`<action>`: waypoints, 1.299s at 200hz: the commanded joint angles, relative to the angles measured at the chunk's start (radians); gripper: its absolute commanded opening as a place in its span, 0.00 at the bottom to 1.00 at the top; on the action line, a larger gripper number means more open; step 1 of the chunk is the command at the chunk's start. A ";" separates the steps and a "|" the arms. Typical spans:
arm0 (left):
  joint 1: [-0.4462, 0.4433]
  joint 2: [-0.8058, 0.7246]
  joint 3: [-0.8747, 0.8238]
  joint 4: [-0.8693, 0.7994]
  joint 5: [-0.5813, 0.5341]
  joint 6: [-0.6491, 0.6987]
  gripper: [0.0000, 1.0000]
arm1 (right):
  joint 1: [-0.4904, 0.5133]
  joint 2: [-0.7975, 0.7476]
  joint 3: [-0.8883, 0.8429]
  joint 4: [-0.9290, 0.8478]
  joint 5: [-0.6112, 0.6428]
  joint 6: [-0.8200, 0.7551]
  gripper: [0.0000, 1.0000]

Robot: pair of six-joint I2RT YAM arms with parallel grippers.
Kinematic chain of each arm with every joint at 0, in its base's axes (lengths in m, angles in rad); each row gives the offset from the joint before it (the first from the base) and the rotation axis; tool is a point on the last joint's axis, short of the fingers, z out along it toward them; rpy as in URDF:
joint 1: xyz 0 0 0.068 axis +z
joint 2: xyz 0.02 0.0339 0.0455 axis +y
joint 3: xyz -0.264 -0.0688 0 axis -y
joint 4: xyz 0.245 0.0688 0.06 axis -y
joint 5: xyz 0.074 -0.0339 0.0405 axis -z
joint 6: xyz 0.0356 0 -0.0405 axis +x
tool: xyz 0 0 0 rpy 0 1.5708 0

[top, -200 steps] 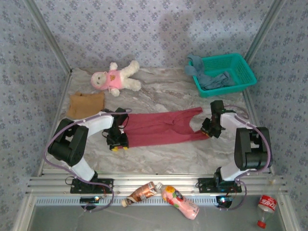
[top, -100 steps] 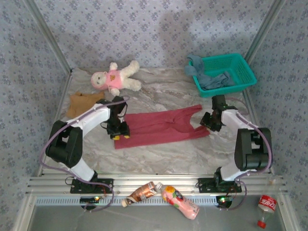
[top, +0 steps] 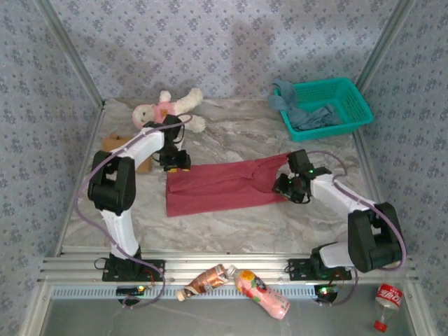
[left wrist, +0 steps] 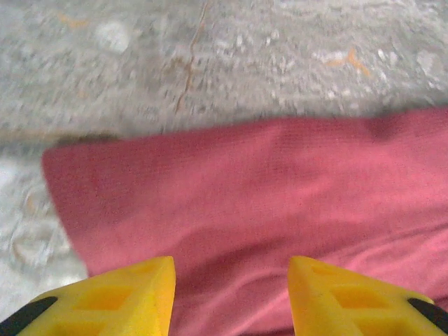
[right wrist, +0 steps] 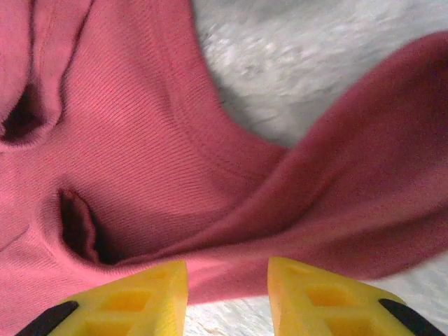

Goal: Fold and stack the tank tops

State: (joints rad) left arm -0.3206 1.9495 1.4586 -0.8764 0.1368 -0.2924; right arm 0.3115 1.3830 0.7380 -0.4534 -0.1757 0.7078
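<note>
The dark red tank top (top: 224, 187) lies spread across the middle of the table. My left gripper (top: 176, 164) hovers over its far left corner, open, with flat red cloth (left wrist: 245, 196) beneath the yellow fingers (left wrist: 133, 294) and nothing pinched. My right gripper (top: 290, 186) is at the strap end, open, with a red strap fold (right wrist: 336, 210) lying just past its tips (right wrist: 227, 263). The tan-brown tank top (top: 115, 145) lies at the far left, partly behind the left arm. The dusty blue tank top (top: 311, 117) sits in the basket, one end draped over the rim.
A teal lattice basket (top: 353, 94) stands at the back right. A white plush doll in pink (top: 164, 110) lies at the back left, just beyond the left arm. Bottles (top: 238, 283) lie on the front rail below the table edge, and another (top: 386, 297) at the right.
The left gripper moved from the red top's near left corner to its far left corner, staying open. The right gripper opened and shifted left along the strap end.
</note>
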 commanded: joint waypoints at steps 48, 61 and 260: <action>0.000 -0.008 -0.146 -0.008 0.003 0.066 0.43 | 0.029 0.227 0.101 0.082 0.053 -0.039 0.35; 0.000 -0.042 -0.193 -0.016 0.001 0.055 0.43 | 0.025 0.265 0.146 0.049 0.066 -0.070 0.35; -0.016 -0.513 -0.545 -0.129 -0.040 -0.264 0.55 | 0.120 0.561 0.714 0.011 0.044 -0.770 0.54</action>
State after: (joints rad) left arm -0.4129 1.4471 0.8875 -0.9226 0.1303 -0.6376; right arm 0.3901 2.0846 1.5513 -0.5446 -0.0860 0.0685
